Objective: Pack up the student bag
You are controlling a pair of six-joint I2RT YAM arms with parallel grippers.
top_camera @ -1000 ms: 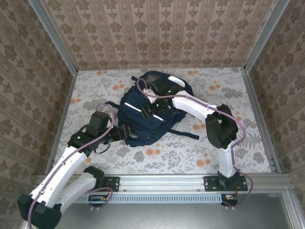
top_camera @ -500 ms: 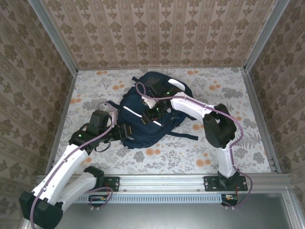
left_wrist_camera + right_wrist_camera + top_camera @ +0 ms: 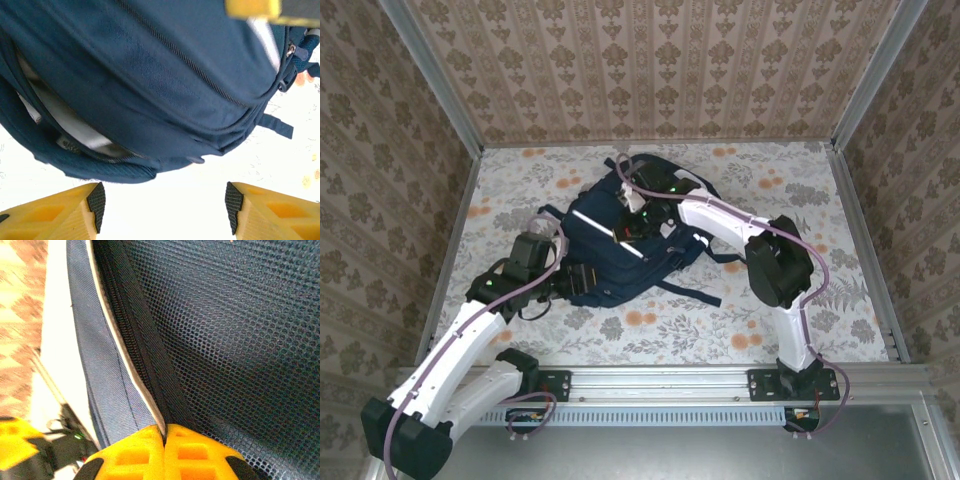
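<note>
The student bag [image 3: 610,262] lies mid-worktop [image 3: 800,300], nearer the far side. The left tool [image 3: 165,200] sits just beside its near-left end, fingers apart. The right tool [image 3: 164,432] is on top of the bag, pinching a zip seam.

One student bag [image 3: 602,265], one table [image 3: 750,315], and two grippers: left gripper [image 3: 165,200] and right gripper [image 3: 164,432].

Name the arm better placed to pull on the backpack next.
Right. The right gripper is shut on a seam of the backpack, so it can likely pull at once. The left gripper is open, short of the bag's edge, gripping nothing.
</note>
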